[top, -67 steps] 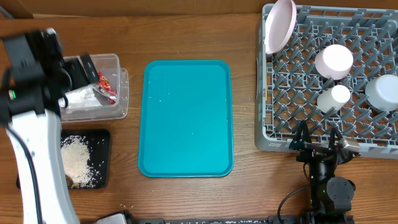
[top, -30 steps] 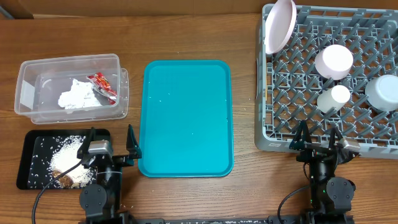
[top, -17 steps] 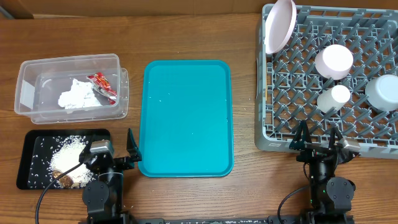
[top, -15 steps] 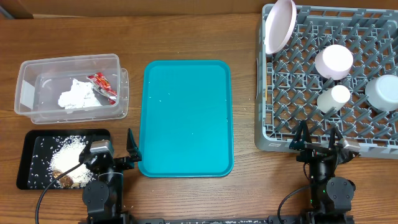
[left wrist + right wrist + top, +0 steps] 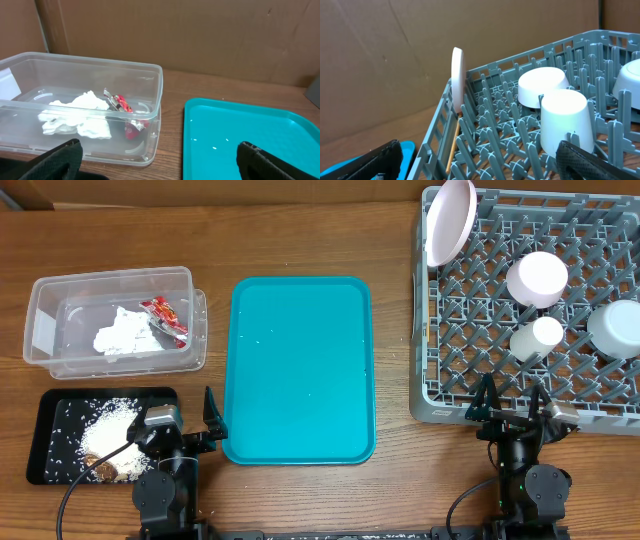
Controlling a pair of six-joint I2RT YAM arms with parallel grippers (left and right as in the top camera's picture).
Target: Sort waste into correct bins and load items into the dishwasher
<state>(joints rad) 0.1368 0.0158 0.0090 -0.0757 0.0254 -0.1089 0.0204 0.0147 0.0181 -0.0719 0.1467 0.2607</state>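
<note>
**No Words to Read**

No words, numbers or signs could be read anywhere. The small red-and-white wrapper [image 5: 120, 103] lay in the clear tub [image 5: 150, 75], ahead of the left gripper [image 5: 178, 408] and a bit to its left. Its print was too small to read. A white sticker [image 5: 7, 82] on the tub, far to the gripper's left, showed no writing.

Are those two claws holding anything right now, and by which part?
Nothing is held. The left gripper and the right gripper both stand open and empty, touching nothing.
</note>
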